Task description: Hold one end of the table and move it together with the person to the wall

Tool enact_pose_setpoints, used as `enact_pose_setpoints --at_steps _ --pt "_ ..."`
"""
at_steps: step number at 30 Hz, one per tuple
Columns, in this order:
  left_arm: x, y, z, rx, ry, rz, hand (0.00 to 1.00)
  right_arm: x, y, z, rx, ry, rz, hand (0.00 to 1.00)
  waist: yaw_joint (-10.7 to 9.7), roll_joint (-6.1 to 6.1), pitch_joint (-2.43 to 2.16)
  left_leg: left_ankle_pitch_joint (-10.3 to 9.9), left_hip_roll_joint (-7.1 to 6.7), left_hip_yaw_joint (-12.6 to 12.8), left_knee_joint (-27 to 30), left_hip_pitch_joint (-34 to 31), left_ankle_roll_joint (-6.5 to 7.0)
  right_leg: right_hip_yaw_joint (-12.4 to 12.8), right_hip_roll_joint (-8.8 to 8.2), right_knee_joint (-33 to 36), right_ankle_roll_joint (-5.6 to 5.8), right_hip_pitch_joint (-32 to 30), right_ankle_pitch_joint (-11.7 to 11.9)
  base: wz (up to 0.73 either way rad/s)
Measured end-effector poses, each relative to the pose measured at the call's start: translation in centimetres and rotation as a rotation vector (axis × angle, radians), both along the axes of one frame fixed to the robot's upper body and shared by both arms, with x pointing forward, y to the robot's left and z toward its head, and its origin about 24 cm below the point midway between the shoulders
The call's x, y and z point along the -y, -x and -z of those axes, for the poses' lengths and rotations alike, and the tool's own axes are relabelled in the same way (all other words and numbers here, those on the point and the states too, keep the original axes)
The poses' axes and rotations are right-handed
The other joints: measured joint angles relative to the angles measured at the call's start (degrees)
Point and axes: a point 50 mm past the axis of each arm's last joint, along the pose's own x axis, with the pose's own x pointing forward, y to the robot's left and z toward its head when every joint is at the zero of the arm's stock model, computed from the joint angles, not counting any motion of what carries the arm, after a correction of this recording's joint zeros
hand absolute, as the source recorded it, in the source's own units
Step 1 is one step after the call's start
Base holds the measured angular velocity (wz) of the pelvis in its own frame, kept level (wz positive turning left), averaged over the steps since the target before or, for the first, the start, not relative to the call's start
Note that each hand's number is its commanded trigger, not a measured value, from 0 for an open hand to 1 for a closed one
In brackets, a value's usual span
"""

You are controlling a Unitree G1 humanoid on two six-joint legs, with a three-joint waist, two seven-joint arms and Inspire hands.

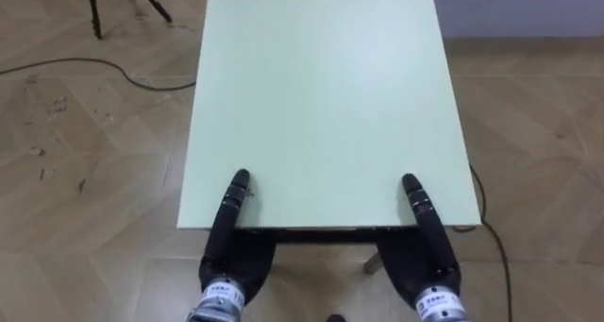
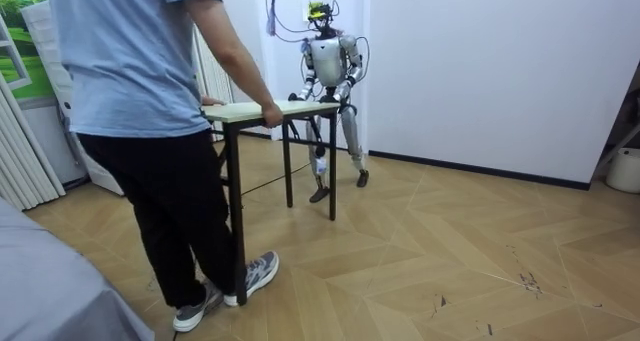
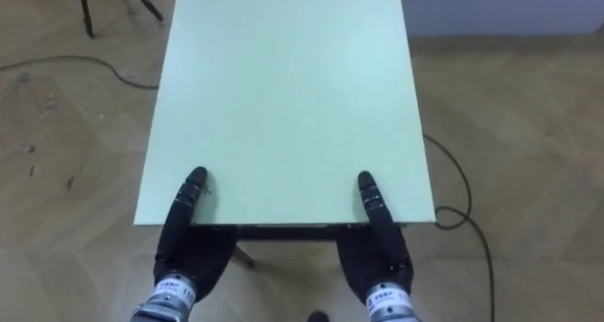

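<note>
A pale green table (image 1: 321, 86) stretches away from me over the wooden floor. My left hand (image 1: 231, 251) grips its near edge at the left and my right hand (image 1: 425, 256) grips it at the right. Each thumb lies on the top, and the fingers reach beneath the edge, hidden. In the room view I stand at one end of the table (image 2: 290, 108) near a white wall. A person (image 2: 150, 101) in a blue shirt stands at the other end with a hand (image 2: 270, 114) on that edge. The table's legs look to be on the floor.
Dark tripod legs (image 1: 94, 10) stand on the floor beyond the table's far left corner, with a cable (image 1: 94, 65) running across the floor nearer to me. A wall (image 1: 519, 6) runs past the far right corner. In the room view a grey bed (image 2: 40, 291) lies behind the person.
</note>
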Motion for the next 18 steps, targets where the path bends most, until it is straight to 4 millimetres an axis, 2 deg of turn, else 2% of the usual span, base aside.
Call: enact_pose_setpoints --at_steps 2,3,4,5,6,7,8,9,10,11,12,13,14,15,16,17,18 --pt "0.1 0.2 0.5 -0.021 -0.002 0.005 1.0 0.3 0.2 0.5 -0.017 -0.006 0.008 1.0 -1.0 -1.04 -0.05 -0.6 -3.02 0.2 -3.0 0.7 1.23 0.6 -2.92 0.0 1.06 -0.8 2.6 0.15" --pt "0.1 0.3 0.7 -0.03 -0.004 0.007 1.0 0.3 0.4 0.7 -0.025 -0.008 0.011 1.0 -1.1 -1.6 -0.11 -0.6 -3.98 0.5 -2.8 0.6 1.71 1.0 -3.74 -0.1 1.31 -0.8 3.4 0.0" --pt "0.0 0.6 1.2 -0.052 -0.006 0.006 1.0 0.3 0.7 1.3 -0.045 -0.012 0.007 1.0 -1.3 -2.83 -0.57 -0.3 -5.93 1.4 -2.3 0.2 3.25 2.3 -4.99 -1.4 1.82 -0.6 5.7 0.0" --pt "0.0 0.9 1.5 -0.07 -0.002 0.004 1.0 0.3 1.0 1.6 -0.062 -0.01 0.001 1.0 -1.9 -3.94 -1.11 0.1 -7.94 2.1 -1.4 -1.3 4.77 3.7 -6.2 -4.3 2.95 -0.2 9.2 0.0" --pt "0.0 1.0 1.6 -0.074 0.0 0.004 1.0 0.3 1.0 1.6 -0.065 -0.007 -0.003 1.0 -1.9 -4.34 -1.14 0.3 -8.84 2.7 -1.1 -1.9 5.4 4.6 -6.7 -6.1 3.92 0.0 11.4 -0.06" --pt "-0.1 1.2 1.7 -0.082 0.009 -0.001 1.0 0.3 1.0 1.6 -0.067 -0.007 -0.01 1.0 -2.1 -5.09 -1.1 1.2 -10.15 4.2 -0.5 -3.5 6.91 7.4 -7.11 -9.9 8.38 0.3 16.8 -0.09" --pt "0.0 1.4 2.0 -0.092 0.023 -0.005 1.0 0.4 1.1 1.7 -0.072 -0.005 -0.017 1.0 -2.2 -4.41 -0.63 1.7 -9.23 8.6 1.1 -5.0 7.65 8.9 -7.53 -6.9 10.65 -0.1 16.9 0.0" --pt "0.2 1.5 2.2 -0.102 0.027 0.004 1.0 0.5 1.5 1.8 -0.084 -0.004 -0.014 1.0 -2.3 -3.88 -0.5 1.8 -8.2 10.8 2.1 -5.3 7.68 8.9 -7.66 -0.9 10.21 -0.6 12.1 0.43" --pt "0.4 1.7 2.4 -0.114 0.025 0.026 1.0 0.7 2.4 2.2 -0.103 -0.013 0.005 1.0 -3.0 -3.97 -0.47 2.7 -7.14 13.4 2.3 -5.4 7.71 8.6 -8.84 12.2 9.56 -0.8 1.8 0.78" --pt "0.3 1.8 2.5 -0.119 0.015 0.049 1.0 0.9 3.0 2.3 -0.115 -0.028 0.022 1.0 -3.7 -4.86 -0.51 4.0 -6.96 16.0 2.0 -6.0 7.88 9.1 -10.62 23.6 9.62 -0.3 -5.9 0.77" --pt "0.3 1.8 2.5 -0.119 0.015 0.056 1.0 1.0 3.1 2.3 -0.116 -0.034 0.024 1.0 -3.7 -5.16 -0.54 4.5 -7.06 17.2 2.0 -6.6 8.1 9.7 -11.06 28.0 10.02 0.3 -8.5 0.48" --pt "0.3 1.8 2.4 -0.114 0.014 0.062 1.0 1.1 3.1 2.2 -0.112 -0.038 0.019 1.0 -3.5 -5.35 -0.59 5.4 -7.3 19.1 2.1 -7.8 8.69 10.2 -12.18 34.8 10.39 2.9 -12.2 0.0" --pt "0.3 1.8 2.3 -0.107 0.016 0.063 1.0 1.1 3.0 2.0 -0.104 -0.038 0.015 1.0 -2.6 -5.46 -0.58 6.1 -7.75 20.7 2.1 -8.5 9.23 10.2 -14.02 37.6 10.67 7.7 -13.9 -0.2" --pt "0.3 1.7 2.2 -0.105 0.017 0.06 1.0 1.1 3.0 1.9 -0.101 -0.039 0.012 1.0 -1.7 -5.54 -0.57 6.2 -7.89 21.5 2.2 -8.9 9.37 10.4 -14.97 37.4 11.1 10.4 -14.4 -0.55" --pt "0.0 1.7 2.2 -0.098 0.014 0.051 1.0 0.7 2.8 1.9 -0.097 -0.042 0.002 1.0 -0.3 -6.13 -0.33 6.3 -8.16 22.3 3.2 -9.8 9.44 11.0 -17.04 35.8 11.58 15.9 -14.0 -0.68" --pt "-0.5 1.4 2.0 -0.083 0.005 0.036 1.0 0.2 2.4 1.7 -0.09 -0.052 -0.013 1.0 0.8 -7.45 0.32 6.3 -8.4 21.8 5.7 -11.5 9.41 12.4 -17.9 32.5 12.72 19.9 -13.5 -0.68" --pt "-0.7 1.4 1.9 -0.078 0.004 0.028 1.0 -0.1 2.2 1.7 -0.087 -0.054 -0.026 1.0 1.3 -7.88 0.81 6.3 -8.18 20.8 7.5 -12.9 9.4 12.5 -16.8 30.5 13.89 20.1 -14.3 -0.39"
